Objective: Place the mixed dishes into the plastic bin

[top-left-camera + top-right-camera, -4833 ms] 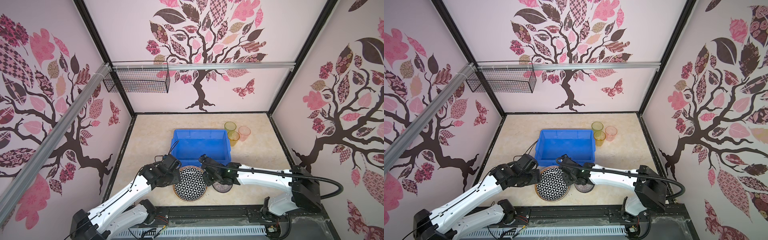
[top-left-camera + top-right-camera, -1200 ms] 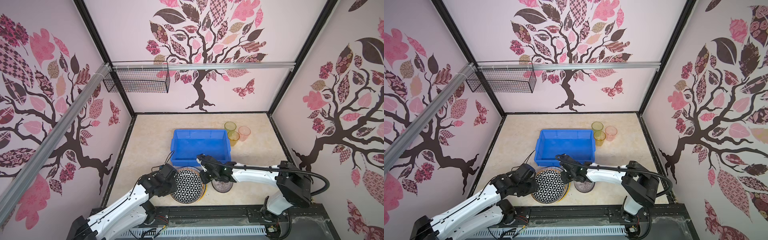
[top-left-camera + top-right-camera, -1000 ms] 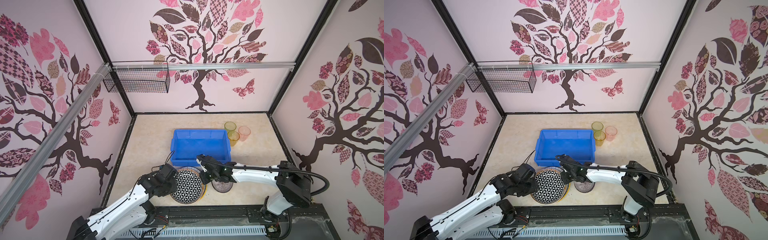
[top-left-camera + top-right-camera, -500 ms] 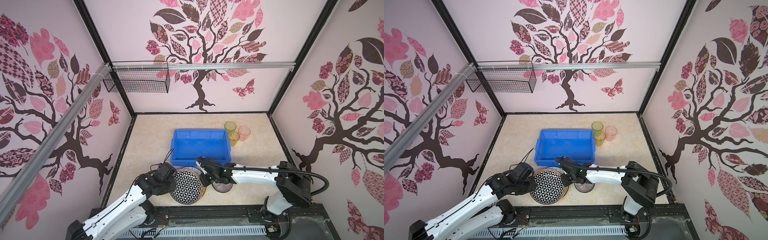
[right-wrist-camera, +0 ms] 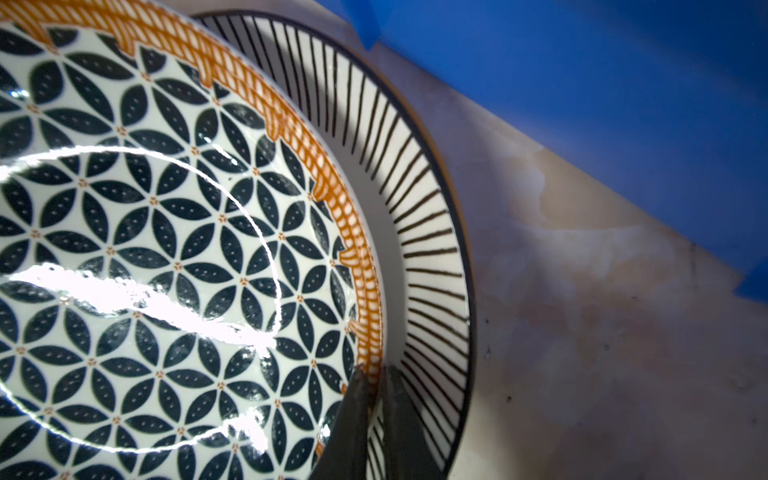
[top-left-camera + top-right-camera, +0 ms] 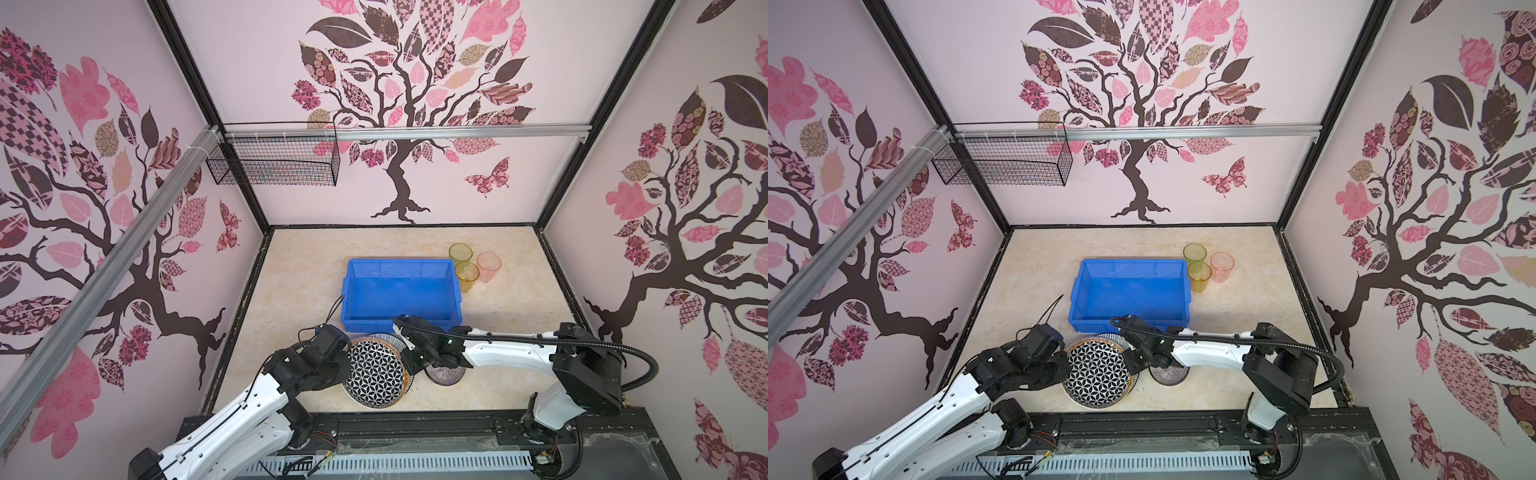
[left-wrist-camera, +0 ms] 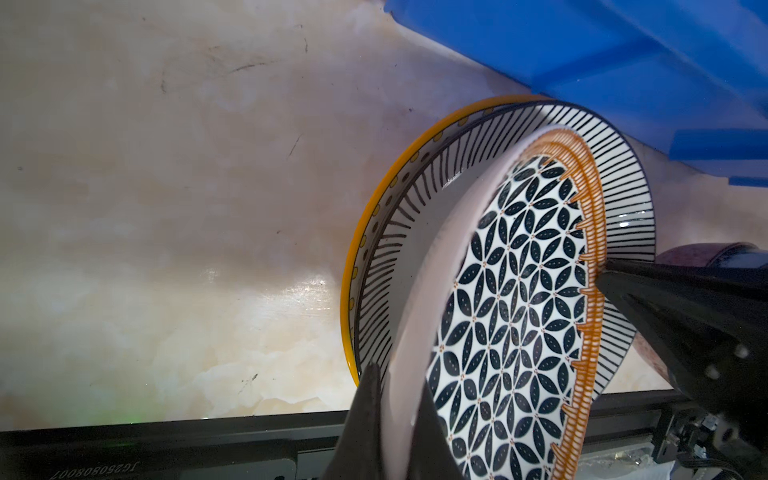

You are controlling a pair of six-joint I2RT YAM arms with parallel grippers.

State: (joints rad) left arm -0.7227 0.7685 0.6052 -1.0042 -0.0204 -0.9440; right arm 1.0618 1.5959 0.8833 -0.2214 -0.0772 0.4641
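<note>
The black-white geometric plate hangs tilted just above a striped-rim plate, which lies on a yellow dotted-rim plate. My left gripper is shut on the geometric plate's left rim. My right gripper is shut on its orange right rim. The empty blue plastic bin stands right behind the stack. Three translucent cups, yellow-green, yellow and pink, stand at the bin's far right corner.
A purple-striped bowl sits on the table beneath my right wrist, right of the plates. A black wire basket hangs on the rail high at the back left. The black front ledge runs close by the plates.
My left gripper has closed onto the geometric plate's left rim, and the plate has shifted slightly left and risen off the stack. The right gripper keeps its grip on the right rim.
</note>
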